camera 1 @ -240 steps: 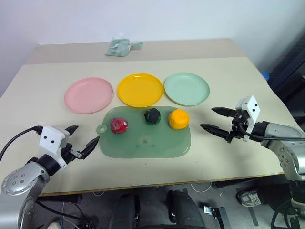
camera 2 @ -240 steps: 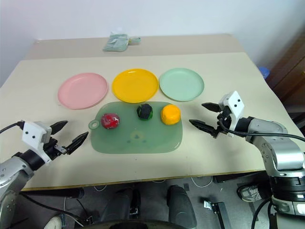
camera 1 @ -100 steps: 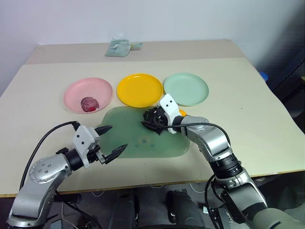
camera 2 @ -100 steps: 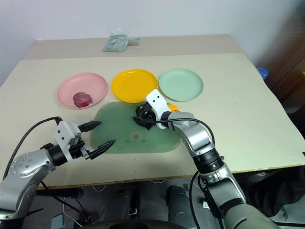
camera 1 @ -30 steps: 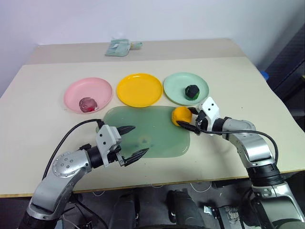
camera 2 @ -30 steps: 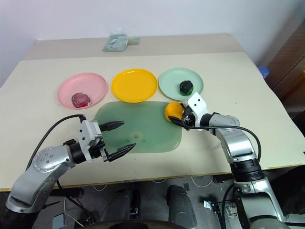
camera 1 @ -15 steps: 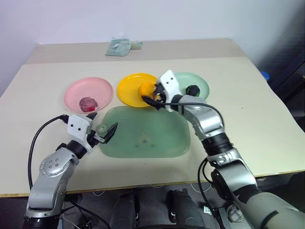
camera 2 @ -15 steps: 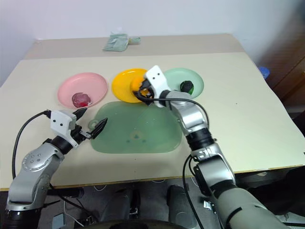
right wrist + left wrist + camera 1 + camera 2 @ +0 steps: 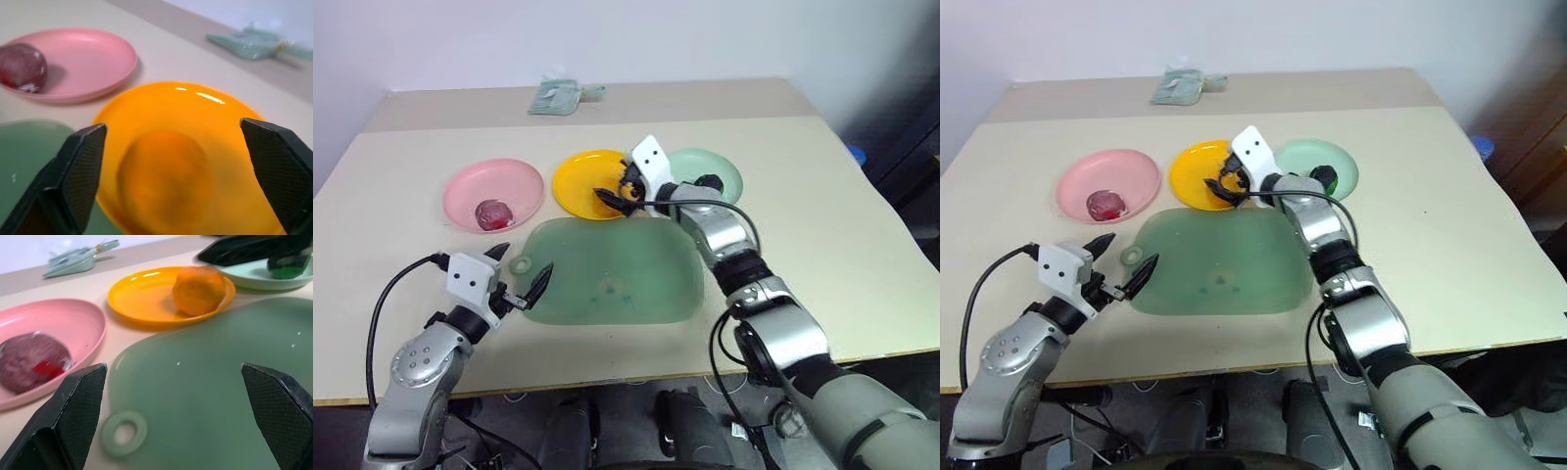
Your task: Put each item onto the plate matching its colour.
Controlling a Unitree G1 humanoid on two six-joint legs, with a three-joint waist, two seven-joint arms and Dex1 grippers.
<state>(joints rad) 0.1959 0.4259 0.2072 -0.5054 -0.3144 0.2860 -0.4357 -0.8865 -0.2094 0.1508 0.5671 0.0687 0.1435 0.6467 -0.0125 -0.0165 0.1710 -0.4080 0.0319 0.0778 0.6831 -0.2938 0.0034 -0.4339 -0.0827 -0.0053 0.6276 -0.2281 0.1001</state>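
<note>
Orange toy (image 9: 199, 290) sits on yellow plate (image 9: 142, 301), between the spread fingers of the right gripper (image 9: 173, 147), which grips nothing. Left gripper (image 9: 522, 274) wide open, empty, over green mat (image 9: 607, 279). Toy looks light, rigid, glossy; no grip on it.

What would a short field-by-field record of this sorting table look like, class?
pink plate: holds the red item
yellow plate: holds the orange item
mint plate: holds the dark green item
green mat: bare
right gripper: open, around the orange item
left gripper: open, at the mat's near left corner
</note>
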